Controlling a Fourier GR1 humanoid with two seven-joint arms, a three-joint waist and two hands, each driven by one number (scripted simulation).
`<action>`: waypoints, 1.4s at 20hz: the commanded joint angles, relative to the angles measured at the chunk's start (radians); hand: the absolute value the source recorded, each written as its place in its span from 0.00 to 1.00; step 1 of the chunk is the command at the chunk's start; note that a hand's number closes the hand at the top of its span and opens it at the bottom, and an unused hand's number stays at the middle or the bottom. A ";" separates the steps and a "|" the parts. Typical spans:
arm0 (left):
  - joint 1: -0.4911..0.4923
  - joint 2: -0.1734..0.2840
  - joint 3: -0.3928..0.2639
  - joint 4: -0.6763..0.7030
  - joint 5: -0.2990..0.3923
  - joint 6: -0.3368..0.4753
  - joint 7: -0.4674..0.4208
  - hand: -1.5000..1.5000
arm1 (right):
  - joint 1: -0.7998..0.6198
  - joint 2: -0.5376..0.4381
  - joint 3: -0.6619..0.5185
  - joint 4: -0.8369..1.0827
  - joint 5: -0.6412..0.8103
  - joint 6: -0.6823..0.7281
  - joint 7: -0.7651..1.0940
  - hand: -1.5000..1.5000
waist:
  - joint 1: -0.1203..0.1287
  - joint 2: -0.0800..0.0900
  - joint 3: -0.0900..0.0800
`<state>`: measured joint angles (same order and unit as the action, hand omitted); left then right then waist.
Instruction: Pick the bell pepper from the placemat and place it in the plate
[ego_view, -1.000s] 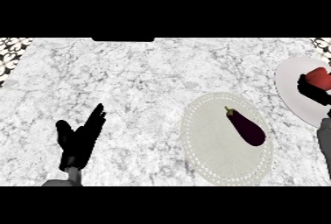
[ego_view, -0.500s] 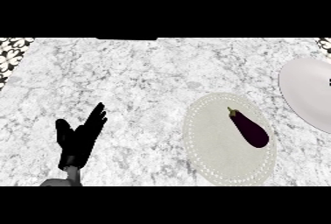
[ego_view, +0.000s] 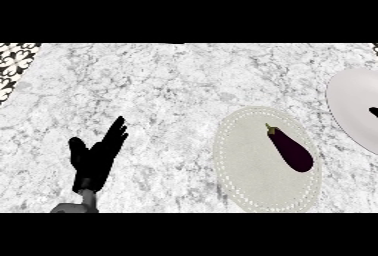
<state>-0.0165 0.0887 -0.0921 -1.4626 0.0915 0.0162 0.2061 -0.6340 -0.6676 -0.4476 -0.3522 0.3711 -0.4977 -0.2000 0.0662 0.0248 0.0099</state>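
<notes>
No bell pepper shows anywhere: the placemat (ego_view: 247, 175) at near right carries only an eggplant (ego_view: 290, 149), and the visible part of the plate (ego_view: 351, 107) at far right is bare, apart from a dark speck at the frame edge, prob. the right hand (ego_view: 374, 112) (can't tell if its fingers are released or clenched). Left hand (ego_view: 94, 159) rests at near left on the counter (ego_view: 162, 90), fingers straight and released, holding nothing. A pepper should be light, hollow, stiff w/ slick waxy skin, so I'd wrap round its widest part, not the stem
</notes>
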 joint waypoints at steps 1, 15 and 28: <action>0.018 -0.008 -0.018 0.008 -0.011 0.005 0.028 0.50 | -0.014 0.009 -0.050 0.047 -0.054 0.061 -0.134 0.00 | -0.001 0.004 0.000; 0.010 -0.034 -0.006 0.047 -0.033 0.046 0.006 0.50 | 0.043 -0.070 -0.319 0.118 -0.331 0.325 -0.406 0.00 | -0.039 -0.007 -0.004; 0.056 -0.011 0.022 0.038 -0.003 -0.011 -0.010 0.50 | 0.244 -0.099 -0.236 0.119 -0.318 0.609 -0.527 0.00 | -0.056 -0.021 -0.008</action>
<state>0.0069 0.1030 -0.0418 -1.4564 0.1040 0.0116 0.2162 -0.4186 -0.7740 -0.7200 -0.2271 0.0355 0.1133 -0.7121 0.0116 0.0011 0.0057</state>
